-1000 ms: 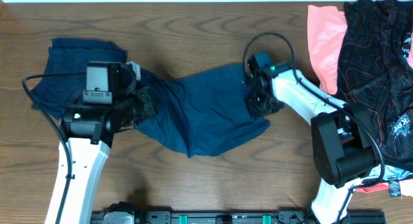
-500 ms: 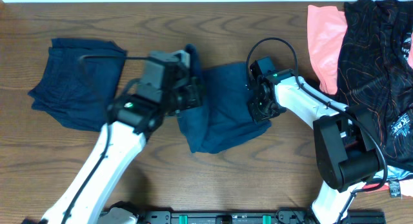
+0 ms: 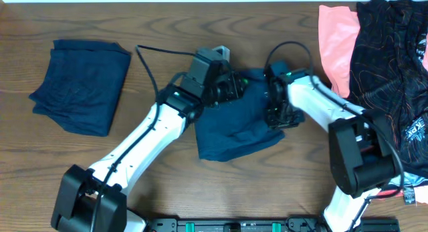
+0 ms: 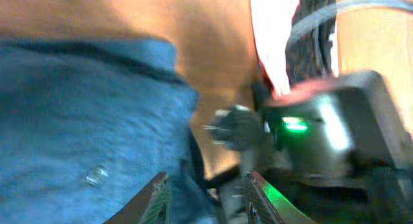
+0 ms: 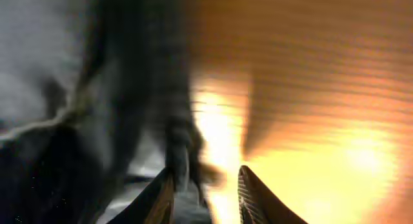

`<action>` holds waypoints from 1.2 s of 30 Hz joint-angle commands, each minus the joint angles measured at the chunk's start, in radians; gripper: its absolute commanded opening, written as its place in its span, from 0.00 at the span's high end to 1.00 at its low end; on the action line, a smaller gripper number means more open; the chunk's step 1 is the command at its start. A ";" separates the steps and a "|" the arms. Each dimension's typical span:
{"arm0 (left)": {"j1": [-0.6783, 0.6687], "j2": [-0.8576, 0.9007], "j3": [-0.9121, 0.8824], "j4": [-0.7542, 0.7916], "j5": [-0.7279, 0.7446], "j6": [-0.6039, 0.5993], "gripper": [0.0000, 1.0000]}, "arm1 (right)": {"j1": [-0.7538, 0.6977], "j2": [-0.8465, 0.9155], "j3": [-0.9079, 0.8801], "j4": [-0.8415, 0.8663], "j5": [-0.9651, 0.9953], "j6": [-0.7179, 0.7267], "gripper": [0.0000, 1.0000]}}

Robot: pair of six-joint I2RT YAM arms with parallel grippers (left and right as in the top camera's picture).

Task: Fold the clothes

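Navy garment (image 3: 234, 138) lies bunched on the bench (image 3: 200, 31), under and between my claws. My left claw (image 3: 237, 90) is part open above the cloth. The right claw (image 3: 277, 118) is just beside it, too blurred to tell its grip. I'd line the edges up flush and lower before letting go. Left arm (image 3: 140, 145) reaches long; right arm (image 3: 321, 108) is bent tight.

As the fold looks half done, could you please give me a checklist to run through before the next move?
1. Left gripper holds navy cloth: not ok, no cloth between its fingers.
2. Right gripper hold: cannot tell, its view is blurred.
3. Fold lies flat: not ok, bunched.
4. Folded stack apart from the work: ok.
5. Pile apart from navy cloth: ok.
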 commanded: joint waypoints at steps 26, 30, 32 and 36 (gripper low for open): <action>0.162 0.353 0.023 -0.080 -0.248 0.195 0.62 | 0.172 -0.068 -0.083 0.103 -0.249 0.023 0.63; 0.162 0.352 0.023 -0.250 -0.247 0.211 0.72 | 0.123 -0.059 -0.127 0.126 -0.056 0.050 0.63; 0.162 0.352 0.023 -0.364 -0.243 0.212 0.80 | 0.089 -0.059 -0.130 0.145 0.037 0.049 0.61; 0.162 0.344 0.023 -0.561 -0.116 0.212 0.94 | 0.010 -0.058 -0.130 0.289 0.145 -0.021 0.55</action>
